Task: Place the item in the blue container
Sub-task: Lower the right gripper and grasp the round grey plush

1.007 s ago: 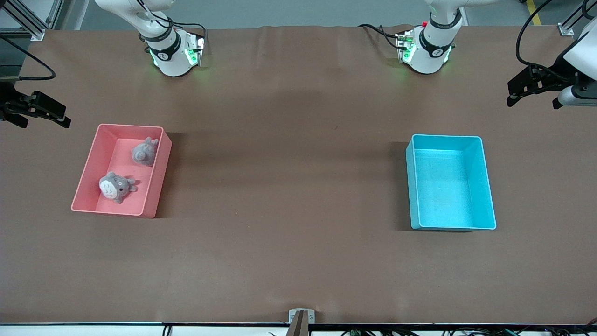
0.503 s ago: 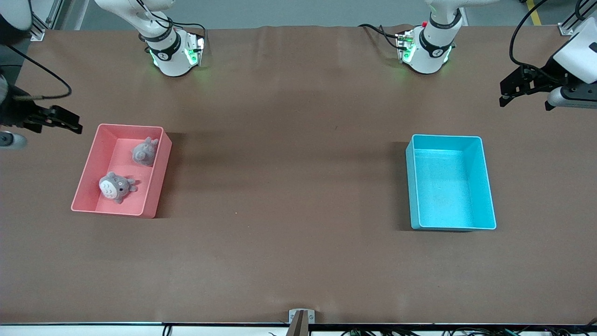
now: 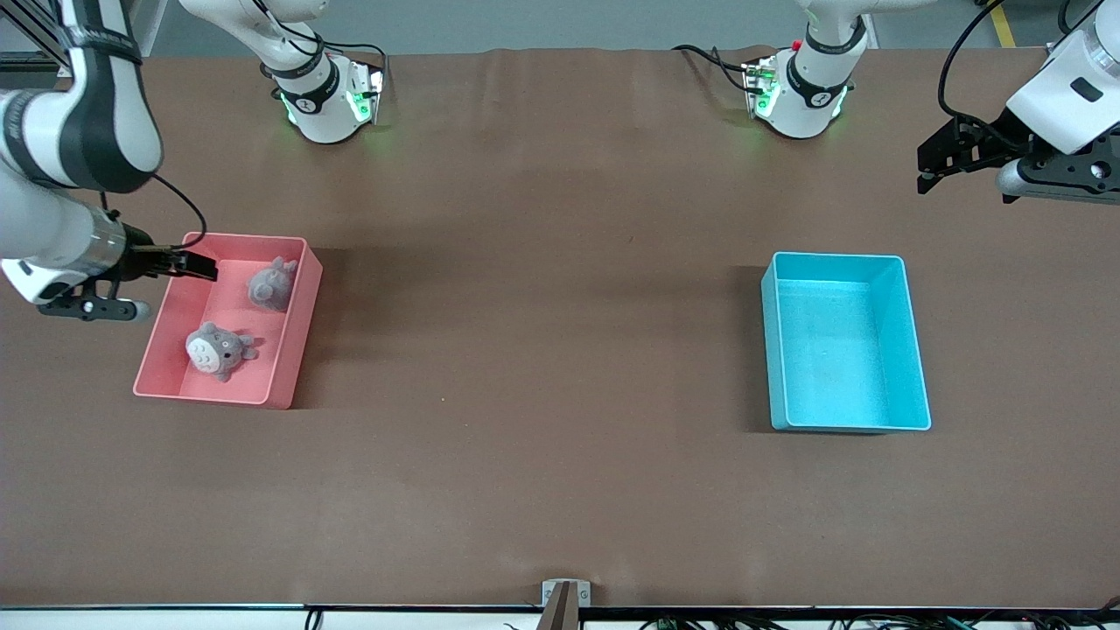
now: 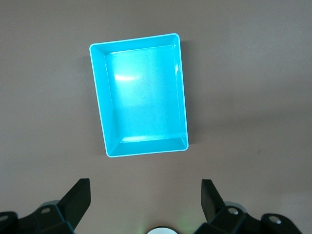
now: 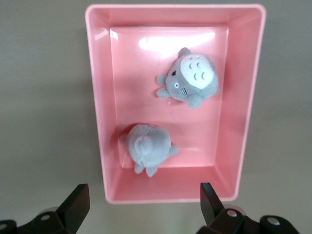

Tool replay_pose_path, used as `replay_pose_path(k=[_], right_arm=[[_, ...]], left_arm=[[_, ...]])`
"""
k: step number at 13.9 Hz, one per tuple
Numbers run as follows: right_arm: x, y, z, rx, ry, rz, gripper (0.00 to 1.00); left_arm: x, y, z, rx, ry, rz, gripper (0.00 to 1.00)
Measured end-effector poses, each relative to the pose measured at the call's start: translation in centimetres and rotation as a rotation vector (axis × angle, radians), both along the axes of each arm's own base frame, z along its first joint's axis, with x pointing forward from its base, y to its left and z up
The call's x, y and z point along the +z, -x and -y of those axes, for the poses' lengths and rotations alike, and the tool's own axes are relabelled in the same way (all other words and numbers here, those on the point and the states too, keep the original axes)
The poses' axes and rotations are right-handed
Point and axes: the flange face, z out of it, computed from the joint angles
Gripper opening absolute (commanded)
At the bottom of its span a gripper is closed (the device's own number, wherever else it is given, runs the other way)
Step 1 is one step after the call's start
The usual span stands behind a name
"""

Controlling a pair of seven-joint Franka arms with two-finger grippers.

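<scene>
Right gripper (image 3: 199,267), jaws spread, over pink bin (image 3: 162,325) edge; centre over one plush toy (image 3: 219,349) before descending. Left gripper (image 3: 936,166), jaws spread, waits near blue container (image 3: 914,350).

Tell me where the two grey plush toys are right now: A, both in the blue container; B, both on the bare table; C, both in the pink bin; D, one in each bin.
C: both grey plush toys lie inside the pink bin, while the blue container holds nothing.
</scene>
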Motion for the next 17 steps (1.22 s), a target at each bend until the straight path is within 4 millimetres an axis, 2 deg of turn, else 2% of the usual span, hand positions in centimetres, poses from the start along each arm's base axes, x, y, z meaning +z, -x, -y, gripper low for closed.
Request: replay_pose_path(k=[3,11,13,17], right_arm=[[-3.6,0.8,-0.1,0.006,0.001,0.039,1.0],[-12.9,1.8,1.1,0.025,-0.008,-0.017,1.0],[-14.4,1.9,1.5,0.028,-0.011,-0.037,1.0],[-16.1,2.3,1.5,0.027,-0.015,-0.069,1.0]], left_arm=[[-0.2,-0.1,-0.1,0.001,0.0,-0.004,1.0],[0.3,-0.1,-0.2,0.003,0.0,0.003,1.0],[0.4,-0.1,-0.4,0.007,-0.001,0.002,1.0],[-0.1,-0.3,-0.5,0.01,-0.001,-0.011,1.0]])
